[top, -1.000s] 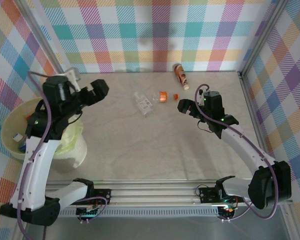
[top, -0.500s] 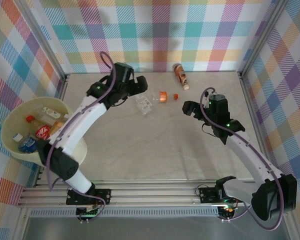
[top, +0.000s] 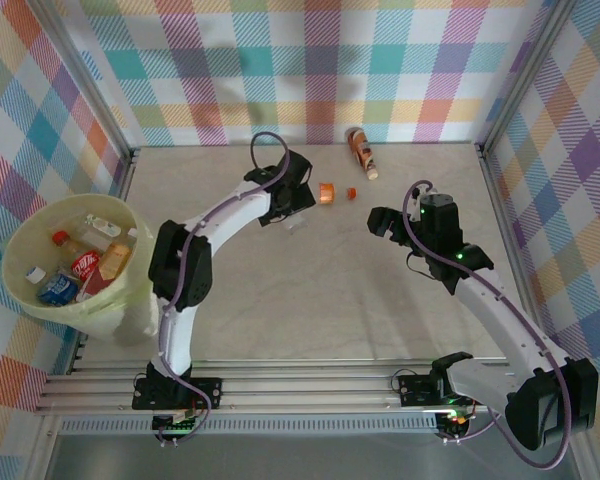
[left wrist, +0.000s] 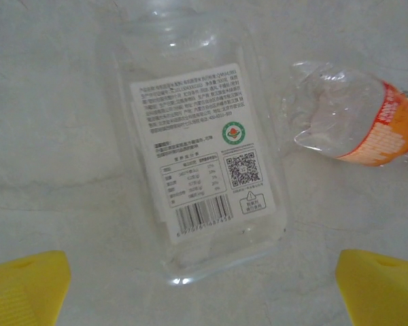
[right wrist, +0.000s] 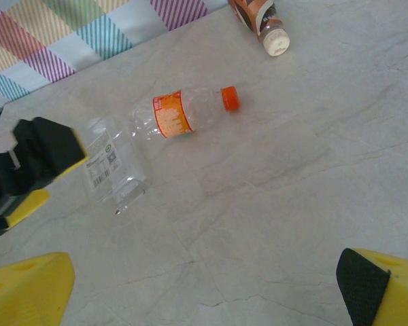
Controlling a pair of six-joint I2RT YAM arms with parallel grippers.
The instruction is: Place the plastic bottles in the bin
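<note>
A clear flat bottle with a white label (left wrist: 204, 156) lies on the table, and my left gripper (left wrist: 204, 292) hovers open right above it, yellow fingertips wide on either side. From above, that left gripper (top: 285, 208) covers most of the clear bottle (top: 296, 226). Just right of it lies a crushed bottle with an orange label and cap (top: 328, 192) (right wrist: 183, 112). A brown-orange bottle with a white cap (top: 360, 150) rests near the back wall. My right gripper (top: 377, 221) (right wrist: 204, 285) stands open over bare table, right of both bottles. The bin (top: 20, 235) at far left holds several bottles (top: 80, 265).
Checked walls and aluminium frame rails enclose the table on three sides. The bin stands off the table's left edge beside the left arm's base. Marble tabletop (top: 310, 290) stretches between the bottles and the arm bases.
My left arm has swung from above the bin across the table to the clear bottle at the back centre. The right gripper has shifted slightly right and stayed open.
</note>
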